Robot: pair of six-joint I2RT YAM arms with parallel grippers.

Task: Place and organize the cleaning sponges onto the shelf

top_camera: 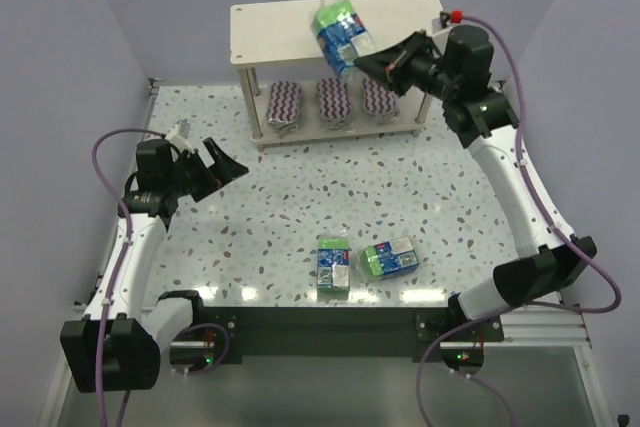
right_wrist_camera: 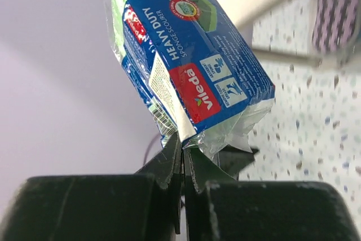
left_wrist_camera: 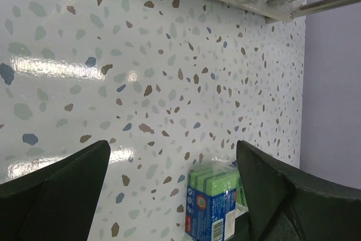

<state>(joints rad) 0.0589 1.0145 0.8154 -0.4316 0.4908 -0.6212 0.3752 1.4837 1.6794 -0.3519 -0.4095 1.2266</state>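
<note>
Over the shelf's front edge, the right pincer is clenched on just the wrapper flap of a green-and-blue pack. It could slip and tumble off. The left pincer sits released.

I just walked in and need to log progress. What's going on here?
The right gripper is pinched shut on the wrapper edge of a Vileda sponge pack, holding it tilted up by the shelf. Three striped oval pads sit on its lower board. Two green-and-blue packs lie on the table near the arm bases. The left gripper hangs open, holding nothing.
</note>
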